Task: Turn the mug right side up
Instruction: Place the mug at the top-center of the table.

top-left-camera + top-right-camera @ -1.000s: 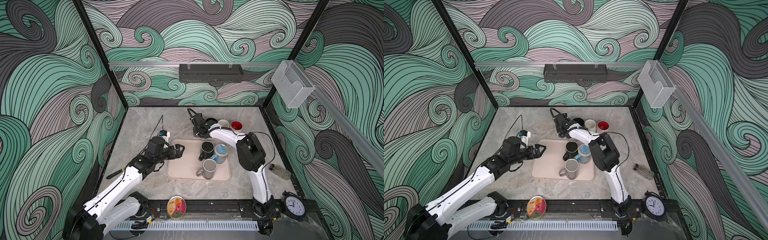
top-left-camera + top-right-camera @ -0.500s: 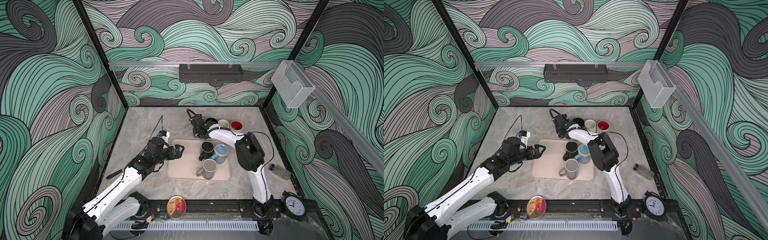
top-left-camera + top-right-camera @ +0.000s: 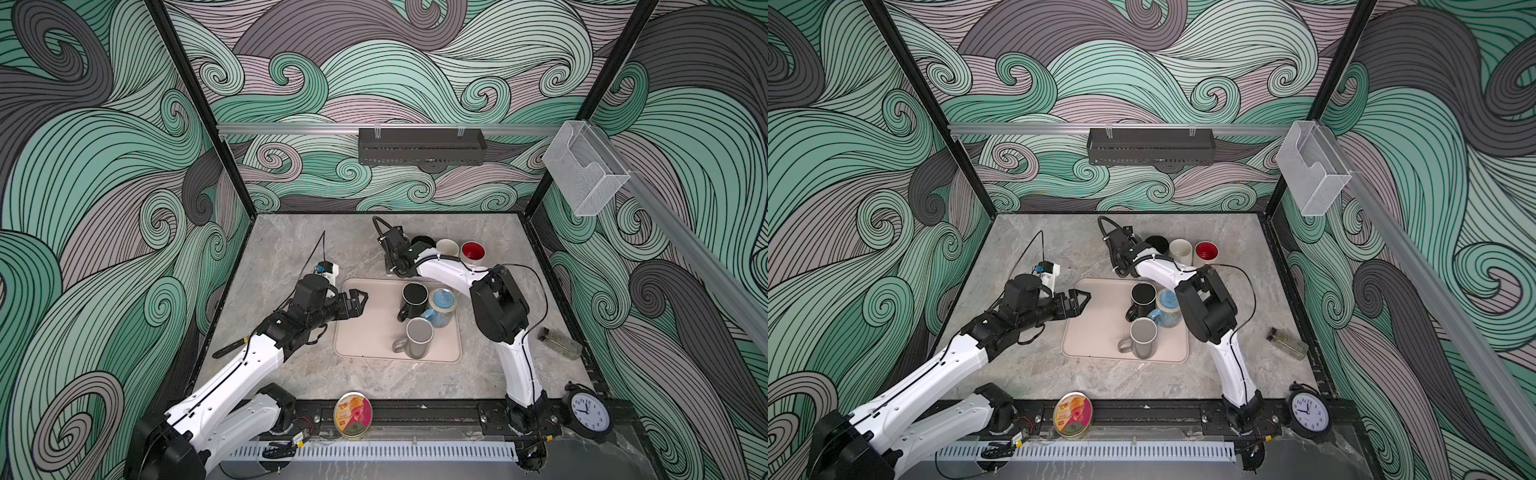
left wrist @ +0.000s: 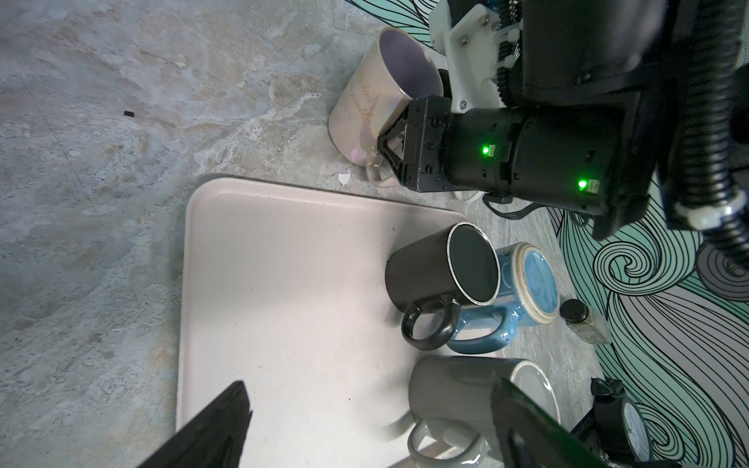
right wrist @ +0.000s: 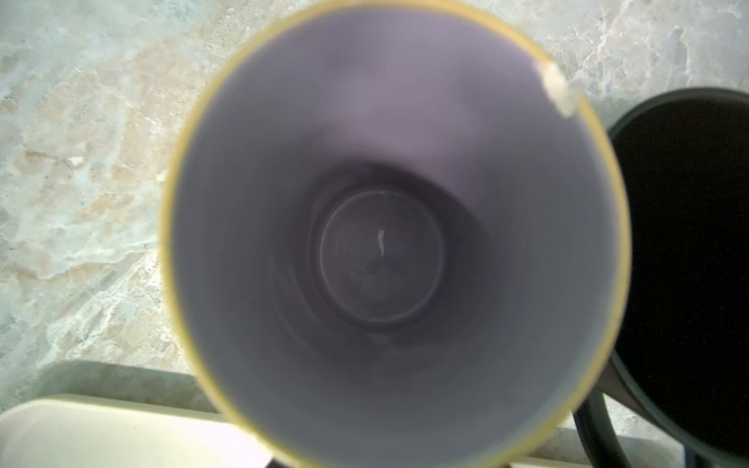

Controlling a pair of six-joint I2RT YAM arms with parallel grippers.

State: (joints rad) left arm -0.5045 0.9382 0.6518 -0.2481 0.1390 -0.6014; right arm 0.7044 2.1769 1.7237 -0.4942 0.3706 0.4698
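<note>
Mug [image 4: 364, 109] upright, just beside right pincer [image 4: 390, 154] | its grip unclear | left pincer [image 3: 359, 303] spread wide, apart

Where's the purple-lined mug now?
The mug stands mouth up on the table just past the far edge of the tray, beside the upright black mug, right gripper at its handle; the left wrist view shows it best.

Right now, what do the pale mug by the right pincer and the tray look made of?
Pale mug: likely glazed ceramic, pearly iridescent sheen, lilac inside, apparent rim chip showing pale body. Tray: probably matte plastic or melamine, cream, faintly speckled, no glare.
</note>
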